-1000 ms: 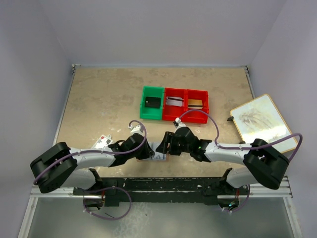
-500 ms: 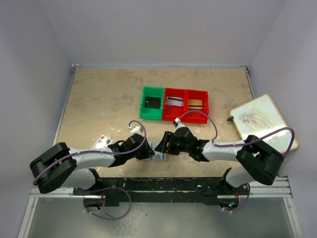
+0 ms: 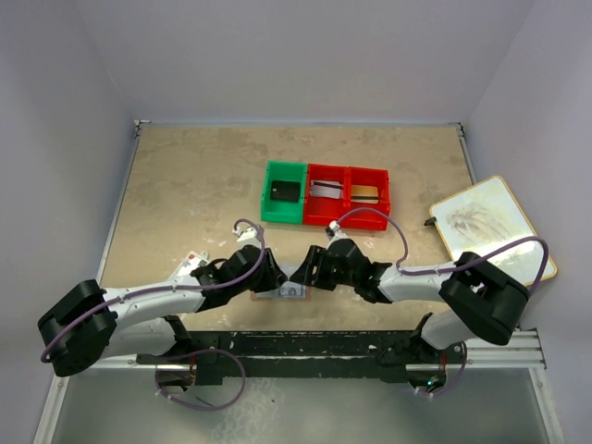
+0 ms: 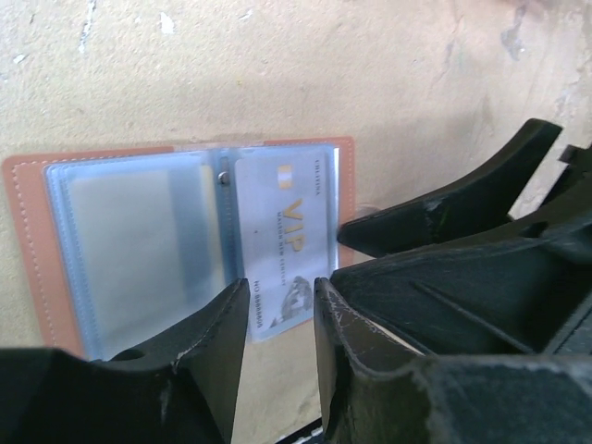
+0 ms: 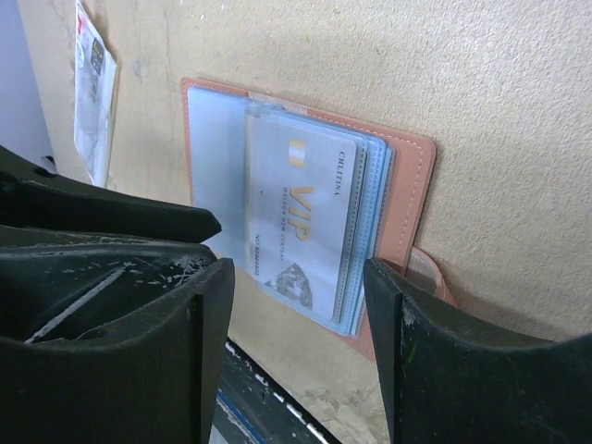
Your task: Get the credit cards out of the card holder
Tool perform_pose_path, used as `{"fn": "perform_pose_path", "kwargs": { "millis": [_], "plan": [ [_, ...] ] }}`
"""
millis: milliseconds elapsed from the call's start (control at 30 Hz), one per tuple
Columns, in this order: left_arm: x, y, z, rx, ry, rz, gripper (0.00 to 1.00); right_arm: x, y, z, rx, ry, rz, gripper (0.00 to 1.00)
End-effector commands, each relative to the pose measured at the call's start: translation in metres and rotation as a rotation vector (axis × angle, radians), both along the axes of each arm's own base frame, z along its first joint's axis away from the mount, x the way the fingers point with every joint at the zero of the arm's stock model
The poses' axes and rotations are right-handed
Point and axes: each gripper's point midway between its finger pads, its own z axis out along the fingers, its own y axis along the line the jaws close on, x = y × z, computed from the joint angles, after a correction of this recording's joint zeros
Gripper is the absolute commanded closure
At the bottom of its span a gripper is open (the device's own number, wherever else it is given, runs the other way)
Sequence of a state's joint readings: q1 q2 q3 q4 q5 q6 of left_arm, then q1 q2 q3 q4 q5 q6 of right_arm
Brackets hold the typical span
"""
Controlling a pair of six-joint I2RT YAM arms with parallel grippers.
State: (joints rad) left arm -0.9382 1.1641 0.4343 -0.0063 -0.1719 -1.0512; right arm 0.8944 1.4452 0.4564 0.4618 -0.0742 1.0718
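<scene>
The card holder (image 4: 28,240) lies open and flat on the table near its front edge, with a reddish-brown rim and blue-grey clear sleeves. A pale card marked VIP (image 4: 291,231) sits in its right-hand sleeve and sticks out a little at the near edge. My left gripper (image 4: 282,301) hangs just above that near edge, its jaws a narrow gap apart with nothing between them. My right gripper (image 5: 301,277) is part open over the same card (image 5: 301,217); one of its fingers (image 4: 435,217) reaches the holder's right edge. In the top view both grippers meet over the holder (image 3: 277,294).
A white clear packet with a red mark (image 3: 191,264) lies left of the holder. A green bin (image 3: 283,211) and two red bins (image 3: 344,215) stand mid-table with cards in them. A framed board (image 3: 490,227) lies at the right edge. The black rail runs just below the holder.
My left gripper has risen a little over the holder. The holder now shows open and flat. My right gripper has barely moved.
</scene>
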Motion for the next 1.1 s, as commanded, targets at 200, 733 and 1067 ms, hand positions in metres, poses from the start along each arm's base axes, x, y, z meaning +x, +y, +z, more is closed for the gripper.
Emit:
{"fn": "perform_pose_path", "kwargs": {
  "millis": [200,733,1067],
  "plan": [
    [0.006,-0.024,0.009,-0.097,-0.021,-0.031,0.78,-0.002,-0.01,-0.011,-0.022,0.018,-0.019,0.39],
    [-0.003,0.01,-0.017,0.03,-0.001,0.01,0.87,0.002,0.001,0.011,0.027,-0.036,0.024,0.41],
    [-0.003,0.008,-0.024,0.053,0.011,-0.003,0.89,0.006,0.005,0.024,0.038,-0.073,0.041,0.41]
  ]
}}
